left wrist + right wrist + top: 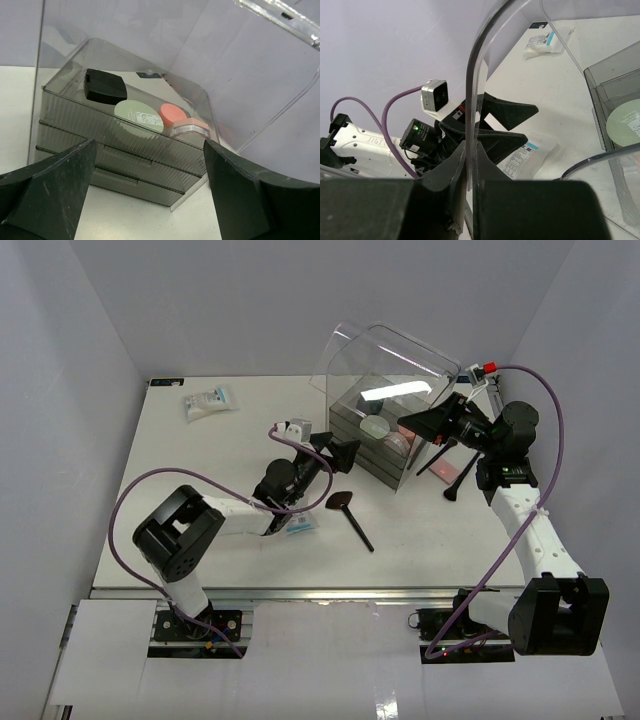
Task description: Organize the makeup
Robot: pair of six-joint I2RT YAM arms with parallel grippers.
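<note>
My left gripper (336, 452) is open and empty, just left of the clear box (352, 435) with grey drawers; it also shows in the left wrist view (150, 200). In the box's top tray lie a black compact (104, 85), a pale green compact (138, 114), a coral compact (172, 113) and a pink jar (190, 129). My right gripper (438, 421) is shut on the raised clear lid (470, 100) and holds it open. A flat-headed black brush (350, 515) lies in front of the box. One packet (299, 524) lies partly under my left arm, another (210, 400) at the far left.
A second black brush (461, 476) and a slim pink item (437, 461) lie right of the box, under my right arm. The raised lid (390, 355) overhangs the box's back. White walls close in the table (200, 500) on three sides.
</note>
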